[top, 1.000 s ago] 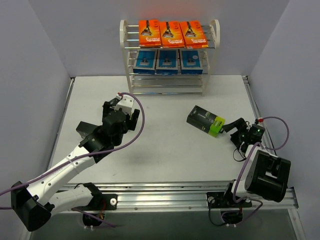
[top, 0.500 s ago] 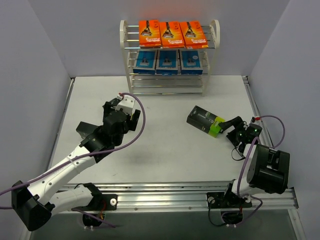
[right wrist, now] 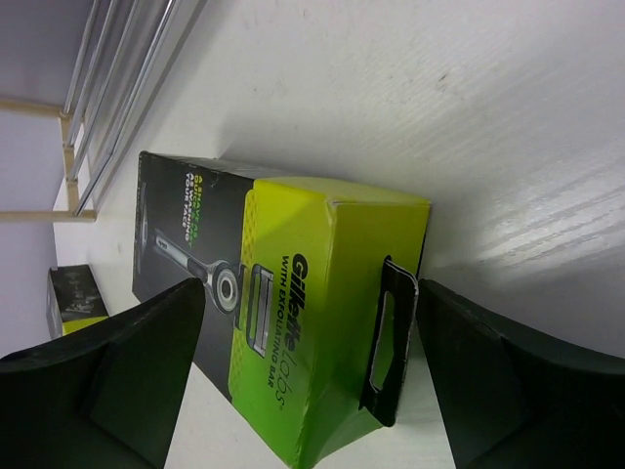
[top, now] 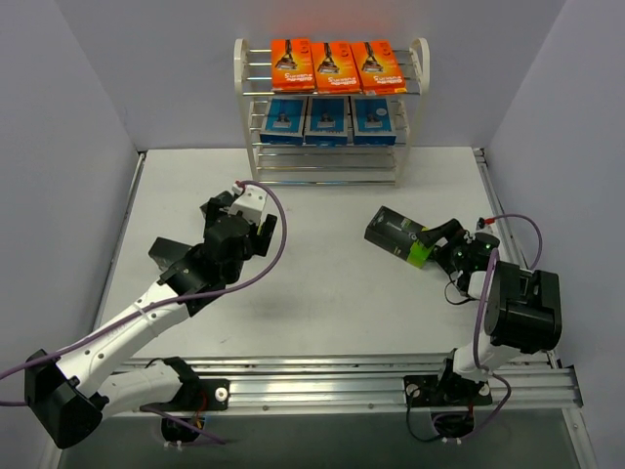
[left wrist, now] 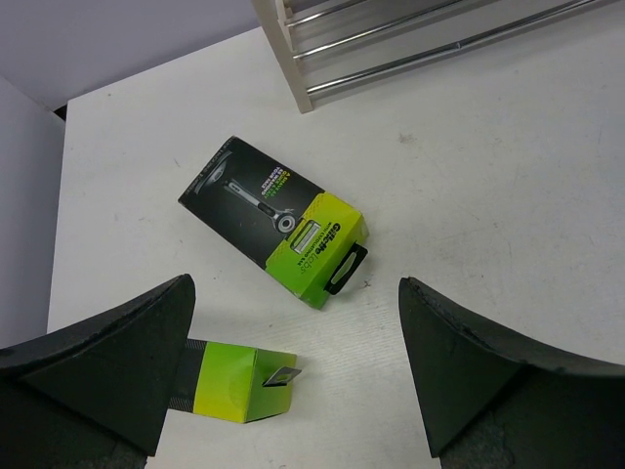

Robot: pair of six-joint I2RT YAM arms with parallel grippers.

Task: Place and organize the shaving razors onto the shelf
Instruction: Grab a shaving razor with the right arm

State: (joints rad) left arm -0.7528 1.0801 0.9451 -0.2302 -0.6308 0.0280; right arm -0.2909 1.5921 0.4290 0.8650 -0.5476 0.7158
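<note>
1. The right gripper (top: 438, 244) is spread wide and holds nothing. A black-and-lime box (top: 397, 234) lies on the table (top: 322, 293), lime end at its fingertips.
2. The box's long axis runs toward upper left of the top view. The right arm (top: 518, 318) sits low, wrist pointing along it.
3. The left gripper (left wrist: 295, 327), wide open and empty, hovers over two more boxes (left wrist: 273, 220).
4. The shelf (top: 420, 59) stands top centre.

1. The white shelf (top: 422, 68) with silver bars stands far ahead of the right claw (right wrist: 311, 285).
2. Orange packs (top: 337, 65) fill its top row, and blue packs (top: 327, 119) sit below.
3. One black-and-green box (right wrist: 186, 234) lies flat, with its green end between that claw's wide fingers.
4. Just ahead of the left claw (left wrist: 295, 293) lie a second box (left wrist: 256, 210) and a half-hidden box (left wrist: 239, 386).
</note>
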